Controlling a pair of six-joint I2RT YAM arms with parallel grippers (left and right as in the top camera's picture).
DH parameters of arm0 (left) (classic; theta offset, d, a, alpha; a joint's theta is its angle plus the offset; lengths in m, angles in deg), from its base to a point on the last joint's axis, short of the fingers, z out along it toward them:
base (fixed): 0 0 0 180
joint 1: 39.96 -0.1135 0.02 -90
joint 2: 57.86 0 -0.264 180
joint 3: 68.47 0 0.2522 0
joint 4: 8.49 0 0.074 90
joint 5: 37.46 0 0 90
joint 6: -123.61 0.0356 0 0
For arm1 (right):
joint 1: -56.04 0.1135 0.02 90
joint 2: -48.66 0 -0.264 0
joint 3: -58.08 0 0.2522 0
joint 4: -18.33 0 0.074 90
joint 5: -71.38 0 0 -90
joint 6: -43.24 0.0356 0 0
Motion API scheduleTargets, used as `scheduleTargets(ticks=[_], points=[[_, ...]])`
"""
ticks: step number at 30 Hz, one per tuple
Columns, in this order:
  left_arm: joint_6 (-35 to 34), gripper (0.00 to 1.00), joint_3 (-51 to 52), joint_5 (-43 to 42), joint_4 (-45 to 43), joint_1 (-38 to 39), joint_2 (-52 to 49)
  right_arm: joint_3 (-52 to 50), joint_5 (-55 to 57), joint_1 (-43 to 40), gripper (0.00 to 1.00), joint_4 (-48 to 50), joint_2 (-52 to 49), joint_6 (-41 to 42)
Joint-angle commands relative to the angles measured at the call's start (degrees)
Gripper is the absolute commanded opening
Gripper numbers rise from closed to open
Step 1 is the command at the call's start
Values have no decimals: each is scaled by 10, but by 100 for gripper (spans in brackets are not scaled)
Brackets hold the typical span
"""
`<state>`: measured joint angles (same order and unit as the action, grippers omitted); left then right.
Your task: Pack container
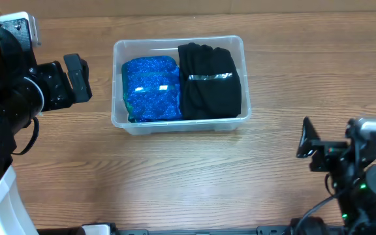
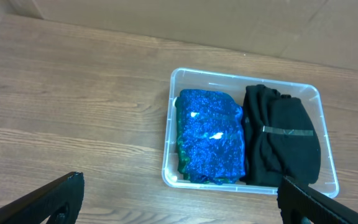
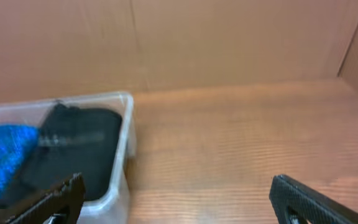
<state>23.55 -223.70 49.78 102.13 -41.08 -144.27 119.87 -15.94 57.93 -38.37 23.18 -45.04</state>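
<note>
we found the clear plastic container [image 1: 181, 125] resting on the wooden table [image 1: 194, 183], between our arms. inside it a blue glittery bundle [image 1: 150, 88] lay on the left, touching a folded black garment [image 1: 209, 81] on the right. our left gripper [image 1: 77, 77] and right gripper [image 1: 304, 140] both hung with jaws spread wide, apart from the container.

One clear plastic container [image 1: 175, 40], one blue glittery cloth bundle [image 1: 151, 88], one folded black garment [image 1: 209, 81], one desk [image 1: 175, 176], two tools: left tool [image 1: 77, 77], right tool [image 1: 304, 138].
</note>
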Motion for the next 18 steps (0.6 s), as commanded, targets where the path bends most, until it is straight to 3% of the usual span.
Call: scheduleTargets(ticks=[1, 8, 18], points=[[11, 100, -3, 4, -1, 3, 2, -115, -24, -7, 100, 26, 76, -2], [11, 100, -3, 4, -1, 3, 2, -261, -24, -7, 100, 73, 178, 7], [11, 100, -3, 4, -1, 3, 2, -350, -29, -7, 100, 96, 253, 32]])
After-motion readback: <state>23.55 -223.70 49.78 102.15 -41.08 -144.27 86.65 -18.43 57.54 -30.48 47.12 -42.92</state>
